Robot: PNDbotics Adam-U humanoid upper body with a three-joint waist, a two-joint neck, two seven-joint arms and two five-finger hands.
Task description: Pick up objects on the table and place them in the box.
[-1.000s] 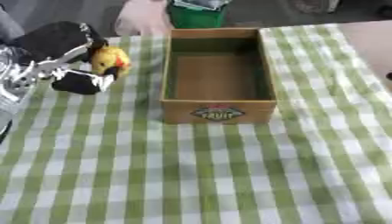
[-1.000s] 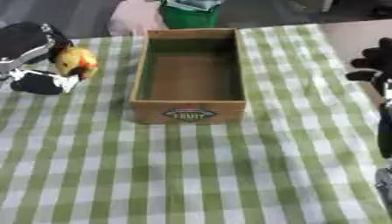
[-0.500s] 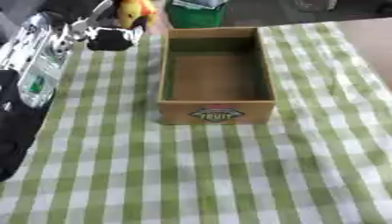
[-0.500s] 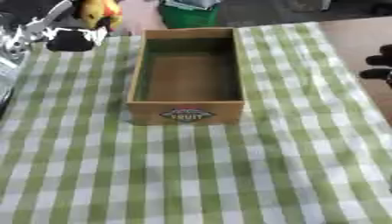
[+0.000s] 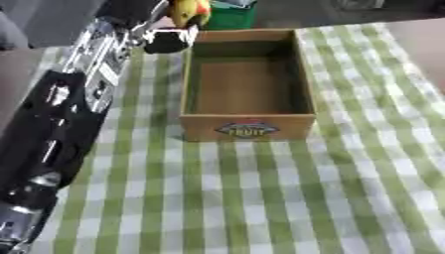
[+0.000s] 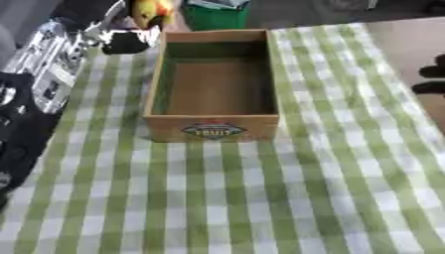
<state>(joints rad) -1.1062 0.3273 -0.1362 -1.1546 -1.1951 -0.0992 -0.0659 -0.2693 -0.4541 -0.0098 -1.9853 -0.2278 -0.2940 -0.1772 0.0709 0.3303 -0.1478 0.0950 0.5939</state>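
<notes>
Your table [image 5: 260, 198] wears a green-and-white checked cloth that fills nearly the whole of both views; bare tan tabletop shows beyond the cloth's right edge. Past the far edge the room is dark and grey, with one green container [image 6: 213, 15] standing just behind the table, its top cut off by the frame.

One wooden box [image 5: 248, 84] sits on the cloth, open side up, with a "FRUIT" label on its near wall. Nothing can be seen inside it; the bottom is in shadow.

One object is in play: a yellow-and-red toy [image 5: 189, 11], held up at the top of the frame, above the table's far edge and just beyond the box's far left corner. Your left hand [image 5: 148, 22] has it, black fingers curled against it; a white-trimmed fingertip points toward the box's rim. What the toy is cannot be made out, and its upper part is cut off by the frame. Your left arm [image 5: 65, 114], black with silver joints, runs from the lower left corner up to that hand and hides a strip of cloth along the left side.

Your right hand [image 6: 431, 79] shows only as two dark shapes at the right edge of the right eye view, over the bare tabletop; you cannot tell from here how its fingers are set.
</notes>
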